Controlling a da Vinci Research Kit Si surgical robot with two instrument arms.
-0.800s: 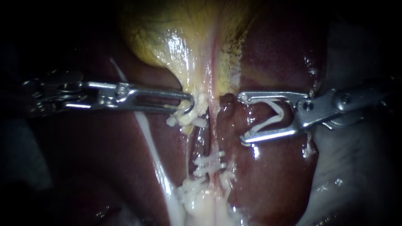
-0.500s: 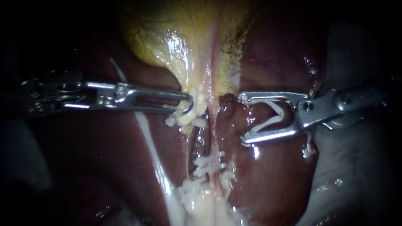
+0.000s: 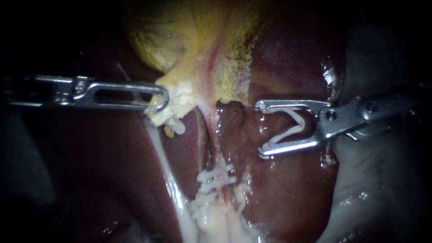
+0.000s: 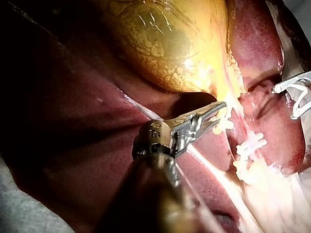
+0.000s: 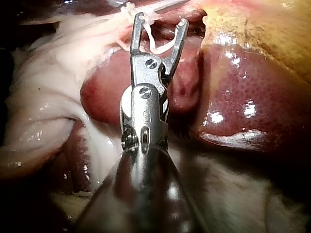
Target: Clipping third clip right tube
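Note:
My left instrument (image 3: 157,101) comes in from the left, its jaws shut on whitish tissue at the neck of the yellow gallbladder (image 3: 189,49), holding it out to the left. Only the right tube still runs down from the neck; it carries two white clips (image 3: 217,176) low down. My right instrument (image 3: 262,129) holds an open white clip (image 3: 292,128) between wide-standing jaws, right of the tube and apart from it, over the liver (image 3: 288,193). The left wrist view shows the left instrument (image 4: 216,112) gripping the neck. The right wrist view shows the right instrument (image 5: 160,22) with its clip (image 5: 160,47).
A white strand (image 3: 159,148) runs down the liver under the left instrument. Pale fatty tissue (image 3: 211,216) bunches below the clips. White cloth (image 3: 382,180) lies at the right edge beside the liver.
My left instrument has pulled the gallbladder neck well to the left, stretching the tube and opening the gap above the clips. The right instrument has stayed where it was.

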